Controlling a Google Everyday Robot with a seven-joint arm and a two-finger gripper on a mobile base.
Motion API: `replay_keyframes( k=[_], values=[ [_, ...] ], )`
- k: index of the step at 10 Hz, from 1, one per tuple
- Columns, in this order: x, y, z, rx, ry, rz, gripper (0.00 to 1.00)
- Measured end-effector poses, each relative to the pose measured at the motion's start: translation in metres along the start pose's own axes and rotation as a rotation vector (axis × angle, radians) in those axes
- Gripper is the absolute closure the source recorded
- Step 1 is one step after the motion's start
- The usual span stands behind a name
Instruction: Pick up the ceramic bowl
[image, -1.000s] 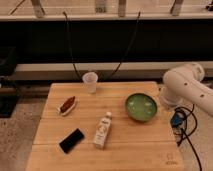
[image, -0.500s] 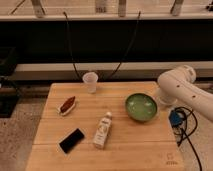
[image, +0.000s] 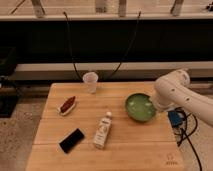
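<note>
— Location of the bowl?
— Ceramic bowl (image: 140, 107), glossy green, paler inside, darker at the rim. Upright on the right half of the wooden table (image: 125, 152), close to the right edge, about mid-depth. Resting on the boards.

— Gripper?
— Gripper (image: 159, 106) at the lower end of the white arm (image: 175, 87), just beside the bowl's right rim. Touching or merely close: not clear. Hard to separate from the arm's last link. Spread or pressed together: impossible to say from this angle.

— Arm posture?
— Reaching in from the right edge of view, bent at a rounded joint above and right of the bowl, then angled down toward it.

— Rest of the table?
— Translucent plastic cup (image: 90, 81) upright at the back edge, left of centre, well apart from the bowl. Pale bottle (image: 103, 131) on its side in front of centre, cap toward the back. Black phone (image: 72, 140) flat at front left, near the bottle. Reddish-brown item (image: 67, 104) on the left side, mid-depth; kind unclear.

— Beyond the table?
— Two black cables (image: 70, 47) hanging behind the cup. Blue part (image: 174, 118) under the arm, off the table's right edge.
</note>
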Motion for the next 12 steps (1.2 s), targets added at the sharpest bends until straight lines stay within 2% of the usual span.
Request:
replay_keyframes(
  k=[1, 4, 6, 8, 10, 12],
  values=[
    [0.000, 0.000, 0.003, 0.001, 0.001, -0.009, 0.20],
    [-0.001, 0.003, 0.027, 0.002, 0.005, -0.050, 0.20],
    [-0.002, 0.004, 0.032, 0.002, 0.003, -0.072, 0.20],
    [-0.003, 0.006, 0.041, -0.003, -0.006, -0.089, 0.20],
    [-0.005, 0.010, 0.058, -0.014, -0.018, -0.108, 0.20],
    [-0.004, 0.009, 0.063, -0.018, -0.021, -0.117, 0.20]
  ],
)
